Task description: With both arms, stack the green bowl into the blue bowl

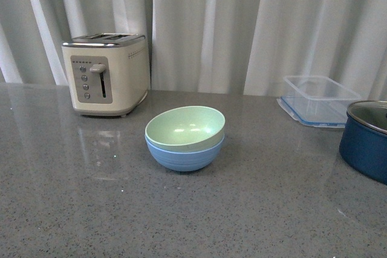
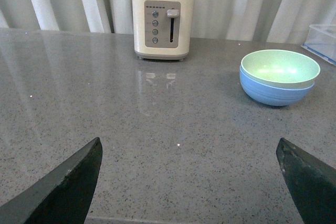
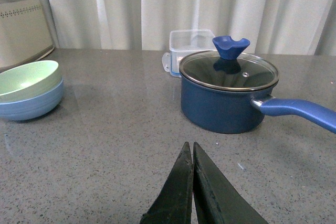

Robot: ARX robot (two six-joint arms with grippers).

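The green bowl (image 1: pixel 184 127) sits nested inside the blue bowl (image 1: pixel 185 155) in the middle of the grey countertop. Neither arm shows in the front view. In the left wrist view the green bowl (image 2: pixel 280 67) rests in the blue bowl (image 2: pixel 275 92) far ahead of my left gripper (image 2: pixel 189 148), which is open wide over bare counter with nothing between its fingers. In the right wrist view the green bowl (image 3: pixel 27 78) in the blue bowl (image 3: pixel 32 103) lies well off to one side of my right gripper (image 3: pixel 190 146), which is shut and empty.
A cream toaster (image 1: pixel 107 74) stands at the back left. A clear plastic container (image 1: pixel 320 99) sits at the back right. A dark navy pot (image 1: pixel 366 139) with glass lid and long handle (image 3: pixel 299 112) stands at the right edge. Curtains hang behind the counter.
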